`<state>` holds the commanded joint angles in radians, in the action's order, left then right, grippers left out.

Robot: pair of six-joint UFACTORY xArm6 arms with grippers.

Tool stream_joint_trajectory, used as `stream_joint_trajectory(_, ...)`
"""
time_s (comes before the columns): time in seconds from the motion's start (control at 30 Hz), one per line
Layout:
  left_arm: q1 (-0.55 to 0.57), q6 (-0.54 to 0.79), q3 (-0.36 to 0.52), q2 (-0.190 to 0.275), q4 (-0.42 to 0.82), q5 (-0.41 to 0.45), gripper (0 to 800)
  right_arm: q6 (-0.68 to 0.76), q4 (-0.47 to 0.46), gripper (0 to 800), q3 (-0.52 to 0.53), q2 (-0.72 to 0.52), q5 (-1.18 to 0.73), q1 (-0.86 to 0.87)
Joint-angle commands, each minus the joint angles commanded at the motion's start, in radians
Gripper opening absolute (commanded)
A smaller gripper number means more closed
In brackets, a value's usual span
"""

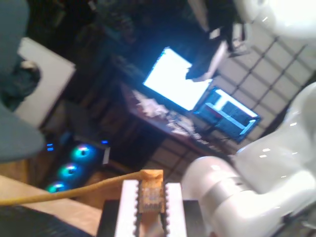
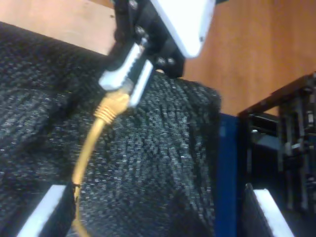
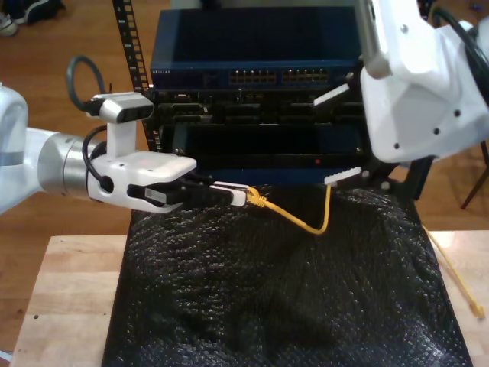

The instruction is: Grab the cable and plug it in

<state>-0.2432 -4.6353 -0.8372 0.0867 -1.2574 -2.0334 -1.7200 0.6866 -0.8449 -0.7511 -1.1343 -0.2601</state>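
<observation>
We see a bumpy black mat [image 3: 267,306] lying on a wooden table [image 3: 69,290]. Behind the mat stands a dark rack [image 3: 252,76] with blue boxes and rows of little holes for plugs. The floor [image 3: 46,46] around it is brown wood. In the first wrist view we see a dim room with a bright screen [image 1: 175,81] on a messy desk, and round blue lights low down.

Our first gripper [image 3: 243,195] is on the arm at the exterior view's left. This arm lies flat and low, and it reaches sideways over the back edge of the mat. Its two fingers are pressed close together on the yellow plug end of the cable [image 3: 294,218]. The first wrist view shows the plug [image 1: 150,192] pinched between the white pads.

From there the cable dips down over the mat and then climbs up to our second gripper [image 3: 322,141]. This one is on the big white arm at the exterior view's right, just in front of the rack. Its fingers are spread wide, one high and one low. The cable runs up beside the low finger [image 3: 344,176], and we cannot tell if it touches.

The other end of the yellow cable [image 3: 458,283] is at the exterior view's right.
</observation>
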Motion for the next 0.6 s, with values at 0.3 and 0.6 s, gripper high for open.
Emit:
stream_joint_trajectory(0.3, -0.037, -0.041, 0.002, -0.057, -0.048, -0.060, 7, -0.048, 0.000, 798, 0.077, -0.046, 0.140, -0.123)
stream_joint_trajectory(0.6, -0.038, -0.068, -0.002, -0.092, -0.052, -0.143, 6, -0.106, 0.000, 798, 0.138, -0.049, 0.287, -0.259)
